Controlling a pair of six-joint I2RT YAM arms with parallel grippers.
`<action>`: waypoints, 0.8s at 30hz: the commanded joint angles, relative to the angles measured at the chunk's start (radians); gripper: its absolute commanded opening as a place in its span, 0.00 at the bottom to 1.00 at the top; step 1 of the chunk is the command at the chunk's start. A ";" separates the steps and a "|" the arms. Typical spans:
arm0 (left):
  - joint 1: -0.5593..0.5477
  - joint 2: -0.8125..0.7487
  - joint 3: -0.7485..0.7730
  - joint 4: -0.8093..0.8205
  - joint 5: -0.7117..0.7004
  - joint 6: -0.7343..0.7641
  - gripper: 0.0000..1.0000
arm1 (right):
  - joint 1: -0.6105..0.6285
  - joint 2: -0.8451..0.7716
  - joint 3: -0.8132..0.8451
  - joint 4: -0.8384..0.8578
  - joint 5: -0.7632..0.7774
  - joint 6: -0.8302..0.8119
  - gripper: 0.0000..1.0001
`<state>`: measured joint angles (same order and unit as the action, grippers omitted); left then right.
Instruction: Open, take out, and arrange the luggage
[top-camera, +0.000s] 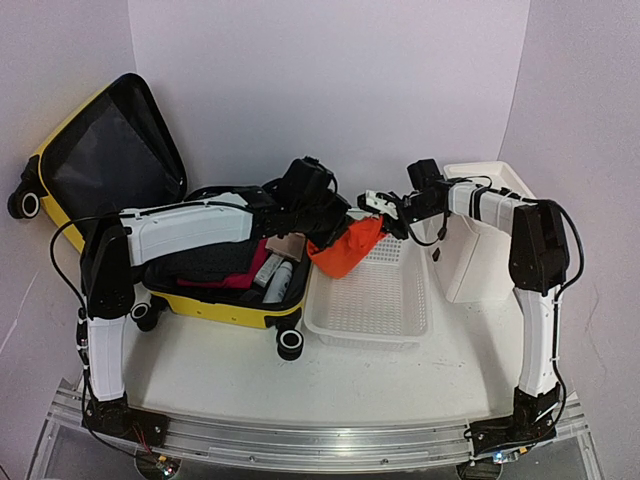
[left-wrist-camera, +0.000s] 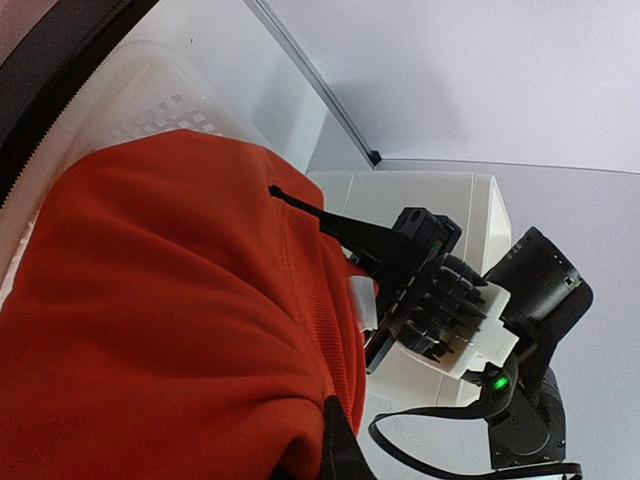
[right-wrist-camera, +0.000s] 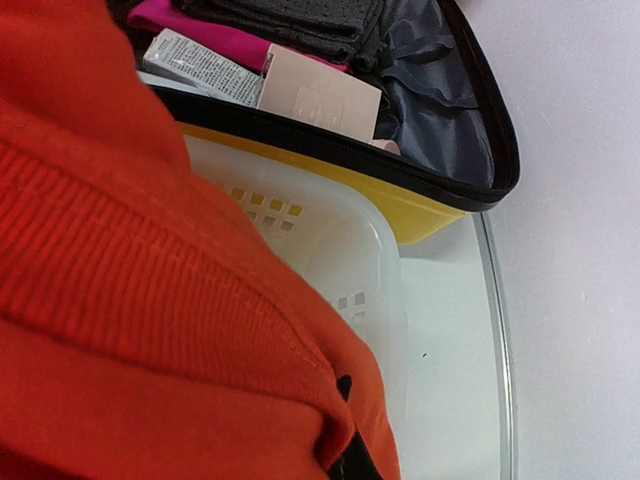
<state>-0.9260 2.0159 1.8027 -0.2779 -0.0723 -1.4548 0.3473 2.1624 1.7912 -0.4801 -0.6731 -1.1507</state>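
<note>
Top cam first: the luggage (top-camera: 235, 300) lies open on the left of the worktop (top-camera: 300, 380). Its lid stands up toward the back left corner, and the lower half is packed with dark and pink clothes plus a couple of small packs. Just beside it on the right is a white basket (top-camera: 370, 300), then a white cabinet (top-camera: 475, 255). Both arms reach in over the basket's far end and share an orange garment (top-camera: 345, 248). The left claw (top-camera: 330, 225) has it from the luggage side and the right claw (top-camera: 375, 205) from the cabinet side. Both are pinched narrow on the cloth, which hangs above the basket.

Left wrist cam: about half orange. Past it I can see the right claw nipping the garment's hem, jaws closed down on the fabric. The cabinet is behind it and the basket's perforated wall is at upper left. The left claw's own fingers are mostly buried under the cloth.

Right wrist cam: orange again, ribbed hem right up close. Beyond it comes the basket rim, then the luggage's yellow shell and black zipper band. Inside, against the dark lining, are a beige box (right-wrist-camera: 320, 95), a printed white pack (right-wrist-camera: 200, 62) and pink cloth (right-wrist-camera: 200, 25).
</note>
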 joint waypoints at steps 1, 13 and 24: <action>-0.036 -0.035 0.001 0.092 0.068 0.021 0.00 | -0.025 0.004 0.005 0.058 0.054 -0.007 0.00; -0.074 -0.073 -0.069 0.089 0.130 0.007 0.69 | -0.030 -0.169 -0.194 0.015 0.090 -0.077 0.63; -0.087 -0.242 -0.267 0.051 0.211 0.048 0.95 | -0.032 -0.280 -0.258 -0.168 0.239 -0.218 0.95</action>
<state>-1.0176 1.8851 1.5688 -0.2386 0.0872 -1.4368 0.3149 1.9869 1.5539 -0.5621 -0.5014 -1.3136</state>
